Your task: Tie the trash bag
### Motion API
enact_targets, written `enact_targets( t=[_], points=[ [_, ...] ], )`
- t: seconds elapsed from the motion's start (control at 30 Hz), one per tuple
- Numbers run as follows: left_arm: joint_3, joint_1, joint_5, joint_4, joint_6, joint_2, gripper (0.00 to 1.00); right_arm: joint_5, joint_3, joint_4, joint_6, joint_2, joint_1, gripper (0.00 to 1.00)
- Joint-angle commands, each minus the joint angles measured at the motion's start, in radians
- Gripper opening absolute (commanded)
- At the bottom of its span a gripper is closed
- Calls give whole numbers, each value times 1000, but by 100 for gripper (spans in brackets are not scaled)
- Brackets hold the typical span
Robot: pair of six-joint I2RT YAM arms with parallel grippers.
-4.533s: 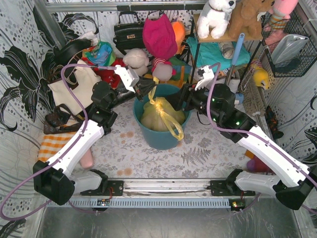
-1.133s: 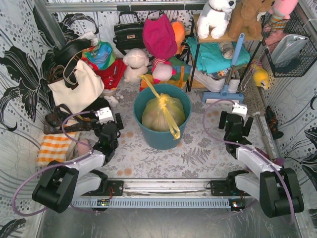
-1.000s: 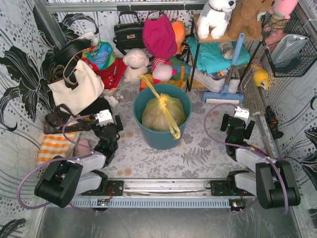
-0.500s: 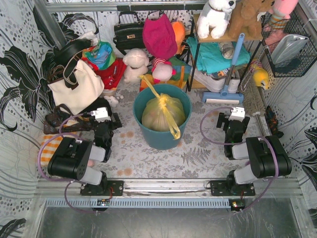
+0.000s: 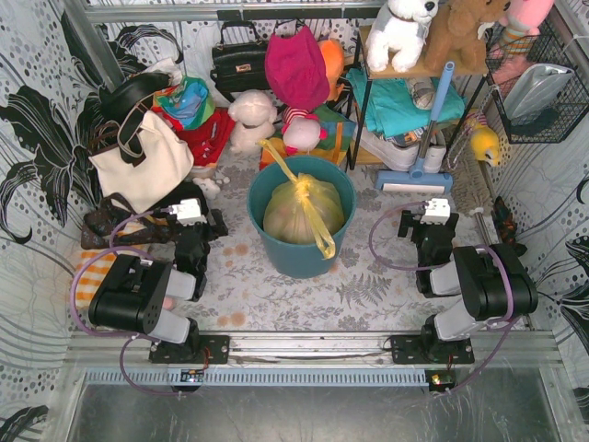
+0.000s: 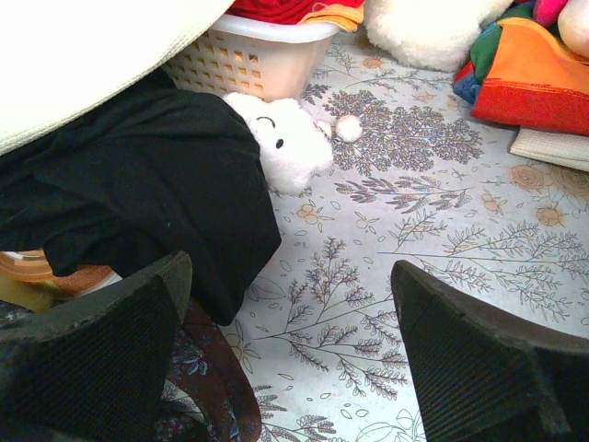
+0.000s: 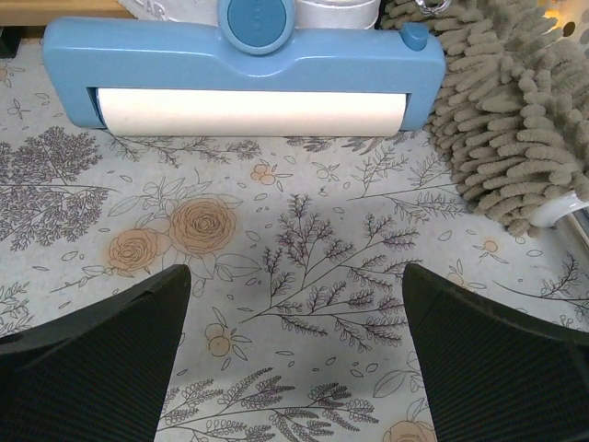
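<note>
Centre of the overhead frame: the thin, translucent yellow plastic trash bag (image 5: 302, 214) sits inside a round teal plastic bin (image 5: 276, 256). Its top is gathered into a knot. One handle strip points to the upper left past the rim and the other hangs over the bin's lower-right rim. A folded white-and-black left arm (image 5: 138, 296) rests at lower left and the matching right arm (image 5: 483, 287) at lower right, both well apart from the bin. A cream canvas tote bag (image 5: 138, 161) lies at upper left.

Left wrist view: the left gripper (image 6: 287, 354) has its two black fingers spread wide, with the floral-printed tablecloth (image 6: 414, 193), the tip of a black cloth and a dark patterned strap showing between them. The crumpled black cloth (image 6: 138, 175) fills the left side, a small white plush toy (image 6: 281, 147) touches its edge, and a white plastic lattice basket (image 6: 248, 60) stands at the top.

Right wrist view: the right gripper (image 7: 294, 345) is likewise spread wide over the tablecloth. A blue plastic roller head with a white roll (image 7: 244, 78) spans the top, and a beige chenille duster (image 7: 515, 120) lies at upper right.
</note>
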Motion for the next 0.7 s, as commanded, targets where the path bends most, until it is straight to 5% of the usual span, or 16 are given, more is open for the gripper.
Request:
enact_targets(
  t=[0.0, 0.67],
  points=[
    [22, 6, 5, 63, -8, 3, 98, -2, 8, 62, 3, 7, -12, 97],
    [22, 7, 6, 63, -9, 4, 98, 10, 6, 68, -2, 6, -12, 97]
  ],
)
